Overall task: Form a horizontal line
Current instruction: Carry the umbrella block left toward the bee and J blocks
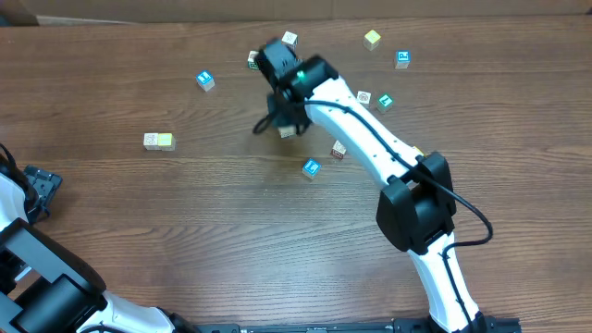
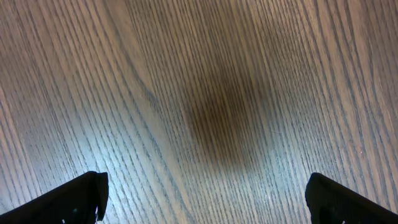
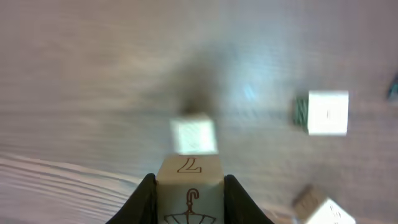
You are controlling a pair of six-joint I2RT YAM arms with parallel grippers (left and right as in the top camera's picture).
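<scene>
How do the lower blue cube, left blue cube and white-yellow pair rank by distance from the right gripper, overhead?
From the right gripper:
1. Lower blue cube, just below, to the right.
2. Left blue cube, upper left.
3. White-yellow pair, far left.

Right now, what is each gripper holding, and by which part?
The right gripper holds a printed cube by its opposite sides; the left gripper holds nothing.
</scene>
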